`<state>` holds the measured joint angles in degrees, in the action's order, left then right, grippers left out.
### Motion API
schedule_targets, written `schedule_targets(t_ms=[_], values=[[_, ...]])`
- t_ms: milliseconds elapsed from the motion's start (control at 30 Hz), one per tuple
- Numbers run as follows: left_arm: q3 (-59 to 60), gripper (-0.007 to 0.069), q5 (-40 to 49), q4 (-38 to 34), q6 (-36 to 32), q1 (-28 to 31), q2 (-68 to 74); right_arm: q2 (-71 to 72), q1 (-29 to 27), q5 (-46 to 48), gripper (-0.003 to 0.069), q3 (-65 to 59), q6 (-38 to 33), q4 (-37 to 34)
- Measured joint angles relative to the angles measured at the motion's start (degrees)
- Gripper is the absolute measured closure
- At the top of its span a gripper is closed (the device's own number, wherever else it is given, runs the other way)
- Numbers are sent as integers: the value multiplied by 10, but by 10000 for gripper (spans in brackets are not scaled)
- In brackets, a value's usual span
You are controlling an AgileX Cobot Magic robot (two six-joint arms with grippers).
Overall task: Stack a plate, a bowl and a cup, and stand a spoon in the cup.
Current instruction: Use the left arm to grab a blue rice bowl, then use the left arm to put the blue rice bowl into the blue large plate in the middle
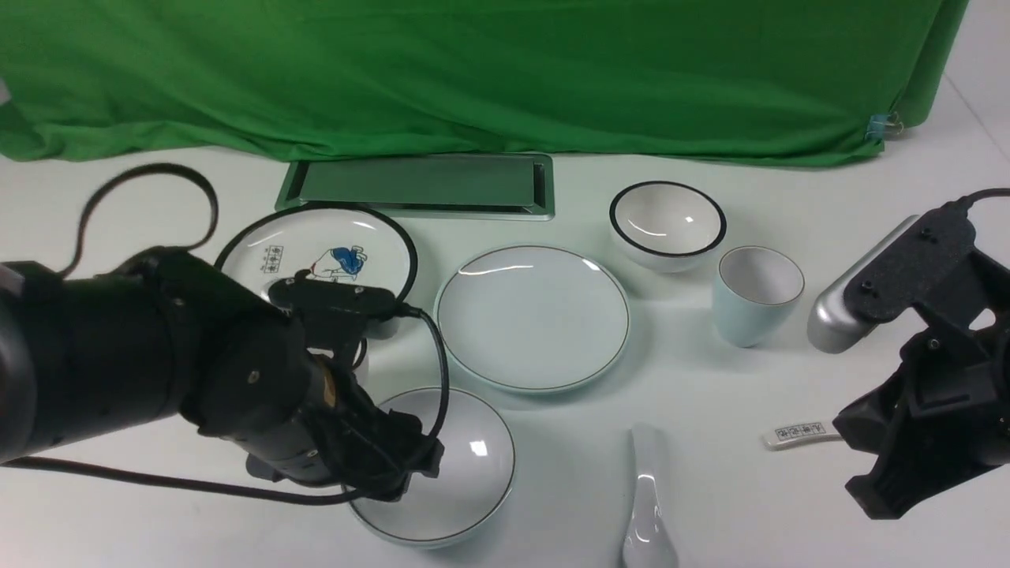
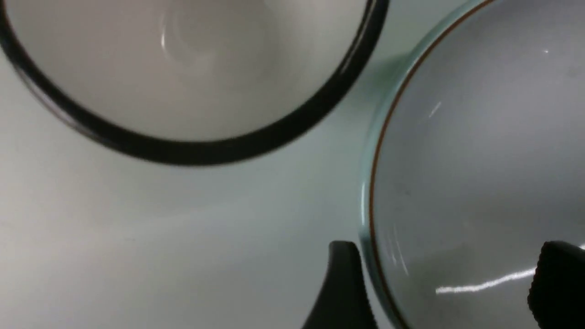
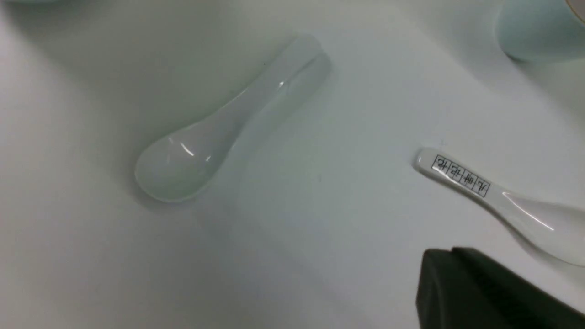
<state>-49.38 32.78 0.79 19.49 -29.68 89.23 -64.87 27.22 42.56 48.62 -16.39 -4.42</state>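
Note:
The pale blue-white bowl (image 1: 465, 465) sits at the front left of the table. My left gripper (image 1: 394, 467) is open over its near-left rim. In the left wrist view one finger (image 2: 343, 288) is outside the bowl's rim (image 2: 372, 192) and the other is inside. The plate (image 1: 533, 315) lies in the middle, and the pale blue cup (image 1: 753, 293) stands upright to its right. Lying flat at the front is the plain spoon (image 1: 649, 505) (image 3: 219, 132). My right gripper (image 1: 872, 481) (image 3: 450, 252) hovers shut and empty at the right, apart from both spoons.
A patterned spoon (image 1: 797, 433) (image 3: 493, 196) lies just left of my right gripper. A cartoon plate (image 1: 316, 252) and a black-rimmed bowl (image 1: 667, 223) sit further back. A black-rimmed cup (image 2: 192, 68) stands beside the bowl. Also present are a metal hatch (image 1: 418, 185), a silver object (image 1: 856, 288) and a green cloth (image 1: 473, 71).

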Motion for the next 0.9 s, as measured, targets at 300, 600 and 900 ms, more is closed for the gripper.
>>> schedule_targets(t_ms=[300,600,900], values=[[0,429,-30,2,17,0,50,0,0,0,611,0,1,0],[-18,634,-10,-8,-21,0,-8,0,0,3,600,0,1,0],[-244,634,109,-100,-213,36,15,0,1,41,595,28,2,0]])
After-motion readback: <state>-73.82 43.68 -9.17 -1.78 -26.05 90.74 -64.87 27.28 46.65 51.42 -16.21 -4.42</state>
